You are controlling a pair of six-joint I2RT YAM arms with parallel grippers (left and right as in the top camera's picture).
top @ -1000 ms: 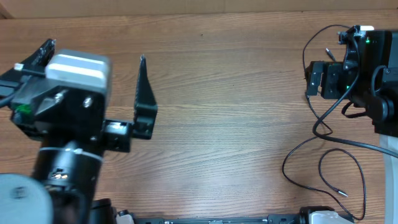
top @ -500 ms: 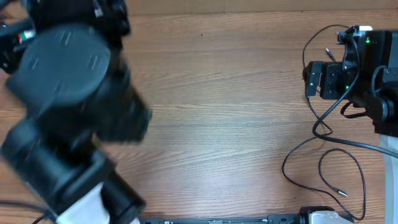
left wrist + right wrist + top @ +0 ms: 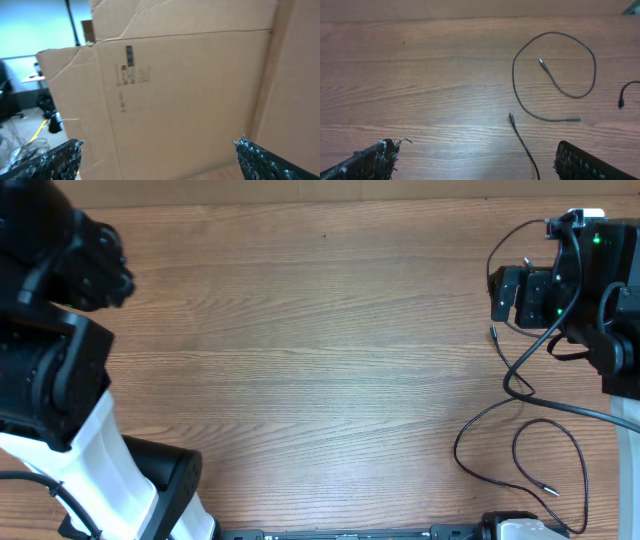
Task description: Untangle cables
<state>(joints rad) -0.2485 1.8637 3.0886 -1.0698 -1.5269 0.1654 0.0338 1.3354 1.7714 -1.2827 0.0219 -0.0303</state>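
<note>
Hanging raised at far left, my left hand (image 3: 157,144) is spread apart and empty, facing a cardboard box (image 3: 190,90), well away from the work. Rightward on the bench (image 3: 320,360), the cables (image 3: 513,75) lie looped just ahead of my right hand (image 3: 475,146), also apart and empty. It is nearer, so I'd reach with it.

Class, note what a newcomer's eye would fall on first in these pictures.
Thin black cables loop at the overhead view's right, one curled into a ring in the right wrist view. The bulky left arm fills the overhead's left edge, and its wrist camera faces a cardboard box.
</note>
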